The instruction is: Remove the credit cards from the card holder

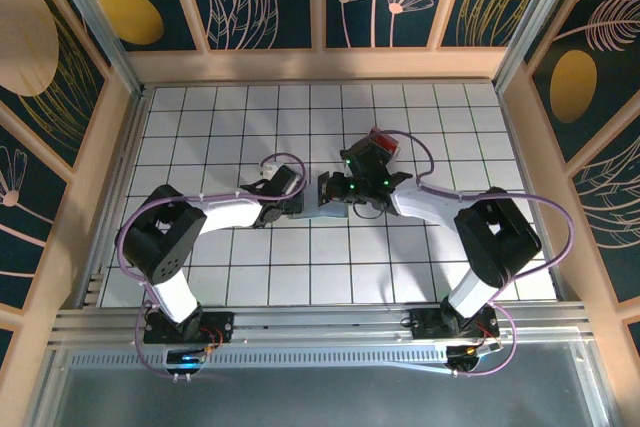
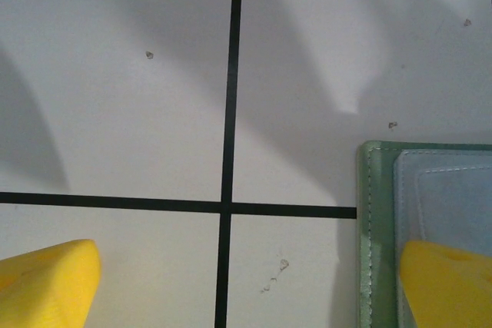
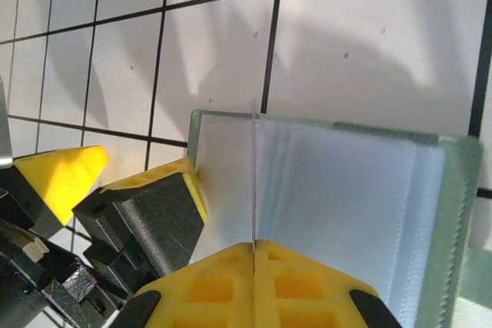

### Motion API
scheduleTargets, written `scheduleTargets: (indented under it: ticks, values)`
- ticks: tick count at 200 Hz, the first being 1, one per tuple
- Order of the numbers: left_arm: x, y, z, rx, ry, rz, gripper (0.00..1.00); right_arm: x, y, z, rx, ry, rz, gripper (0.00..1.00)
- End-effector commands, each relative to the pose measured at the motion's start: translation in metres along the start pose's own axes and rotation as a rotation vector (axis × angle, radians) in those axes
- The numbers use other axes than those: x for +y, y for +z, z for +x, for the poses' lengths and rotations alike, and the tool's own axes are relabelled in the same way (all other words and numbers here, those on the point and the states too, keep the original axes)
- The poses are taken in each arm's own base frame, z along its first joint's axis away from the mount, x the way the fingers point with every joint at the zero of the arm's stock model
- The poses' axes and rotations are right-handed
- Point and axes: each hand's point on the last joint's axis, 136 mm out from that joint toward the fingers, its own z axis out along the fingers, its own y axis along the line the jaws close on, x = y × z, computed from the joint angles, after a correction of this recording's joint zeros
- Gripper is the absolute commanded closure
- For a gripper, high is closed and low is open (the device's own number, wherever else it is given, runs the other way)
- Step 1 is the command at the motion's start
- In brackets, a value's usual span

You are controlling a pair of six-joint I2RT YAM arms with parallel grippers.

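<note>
- Card holder lies open on the tiled table, near the clear box, on the box's L side and toward the arm bases.
- Progress, as we judge it: late. One pull looks just done, a red card is already in the clear box, and we see none left in the holder.
- R gripper, reaching in from the clear-box side, has its yellow fingers pressed together on a thin sheet seen edge-on that rises just past the holder's rim. We take it for a credit card, tho we can't be sure.
- L gripper, on the side away from the clear box, is spread wide and grips nothing. One fingertip sits over the holder's outer panel, the other over bare tile. Prob. there to brace; we can't confirm contact.
- Holder's look: grey-green outside w/ a stitched rim, pale blue lining w/ pocket ridges. Soft and thin, so we expect it to lift or slide unless it is pinned.
</note>
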Motion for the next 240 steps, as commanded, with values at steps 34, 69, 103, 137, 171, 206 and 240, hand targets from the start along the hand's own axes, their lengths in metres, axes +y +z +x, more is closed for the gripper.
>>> scheduleTargets:
  ticks: [34,69,103,137,171,206,240]
  values:
    - [0.025,0.004,0.01,0.042,0.099,-0.138,0.01,-0.007,-0.029,-0.04,-0.054,-0.241,0.177,1.0]
    - [0.025,-0.001,0.004,0.026,0.099,-0.135,0.01,-0.014,-0.045,-0.07,-0.114,-0.37,0.274,1.0]
    - [0.019,-0.008,-0.003,0.017,0.09,-0.096,0.01,-0.024,-0.053,-0.093,-0.143,-0.475,0.334,1.0]
    - [0.009,-0.023,-0.017,-0.009,0.062,-0.033,0.01,-0.04,-0.058,-0.112,-0.157,-0.55,0.381,1.0]
    - [0.004,-0.038,-0.029,-0.043,0.034,0.011,0.01,-0.053,-0.063,-0.126,-0.153,-0.614,0.418,1.0]
    - [0.003,-0.049,-0.038,-0.069,0.01,0.034,0.01,-0.067,-0.069,-0.137,-0.158,-0.673,0.456,1.0]
    - [0.004,-0.052,-0.04,-0.079,0.001,0.033,0.01,-0.077,-0.07,-0.144,-0.155,-0.708,0.473,1.0]
